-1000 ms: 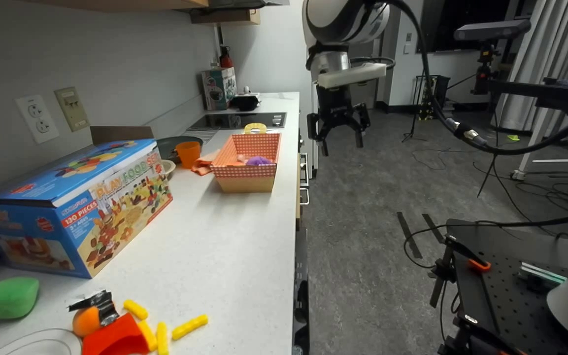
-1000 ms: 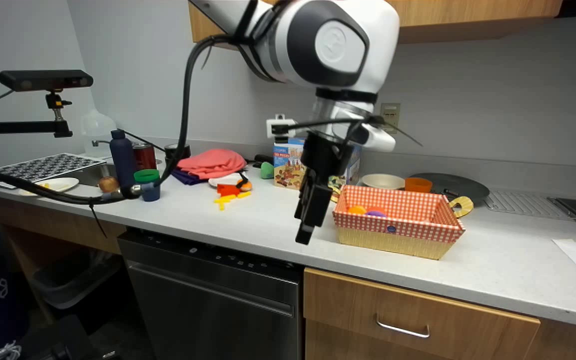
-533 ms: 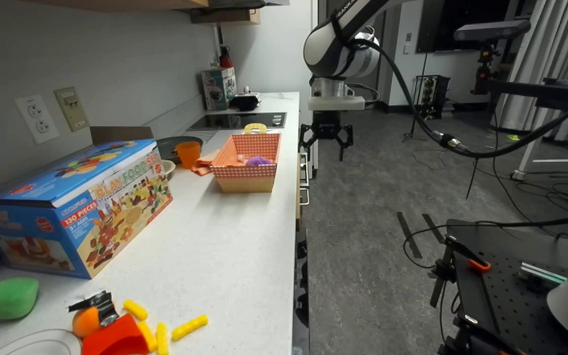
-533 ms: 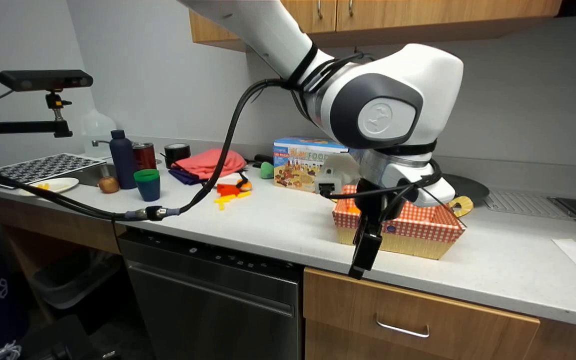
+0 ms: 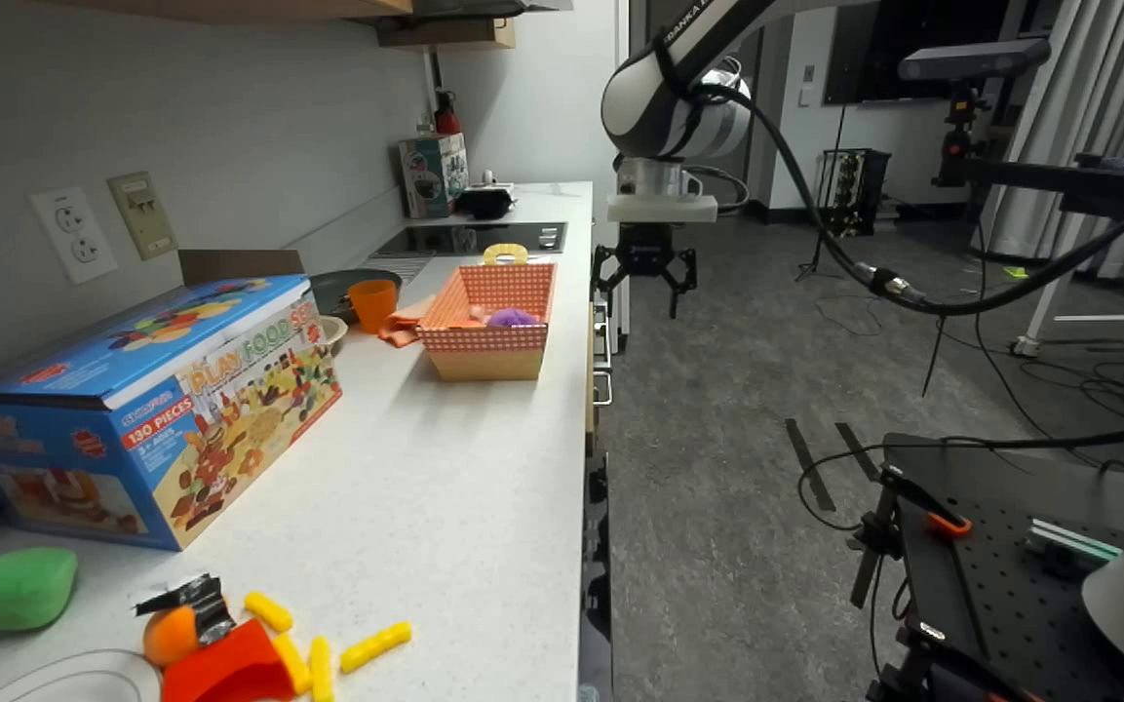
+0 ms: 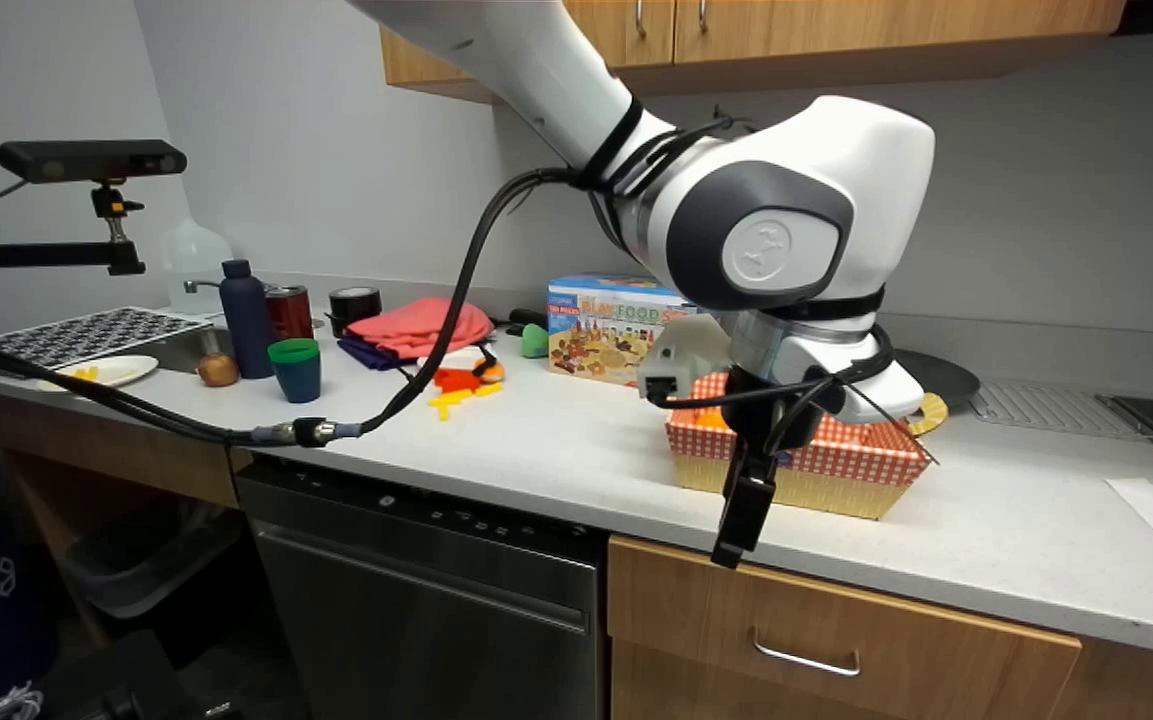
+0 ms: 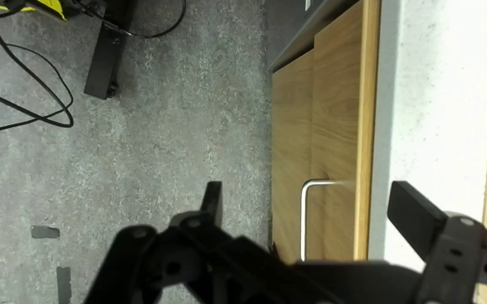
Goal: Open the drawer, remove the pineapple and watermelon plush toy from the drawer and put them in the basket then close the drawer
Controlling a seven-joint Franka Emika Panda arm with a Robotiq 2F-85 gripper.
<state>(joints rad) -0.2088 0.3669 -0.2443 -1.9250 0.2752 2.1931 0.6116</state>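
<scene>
My gripper (image 7: 306,188) points down near the table (image 5: 484,526) edge, jaws wide apart; drawer handle (image 7: 303,223) shows in the gap in wrist view. Wood-fronted drawer (image 6: 936,665) sits under the table edge, closed or barely ajar, can't tell. Red-checked basket (image 5: 485,366) is on the table, purple piece (image 5: 511,318) inside.

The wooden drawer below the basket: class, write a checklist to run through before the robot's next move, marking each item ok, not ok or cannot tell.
1. Hand open and holding nothing: ok.
2. Handle visible in the wrist view: ok.
3. Handle gripped: not ok; hand is apart from it.
4. Drawer open: not ok; no interior shows.
5. Toys inside drawer: cannot tell.
6. Basket upright on counter: ok; purple thing inside.
</scene>
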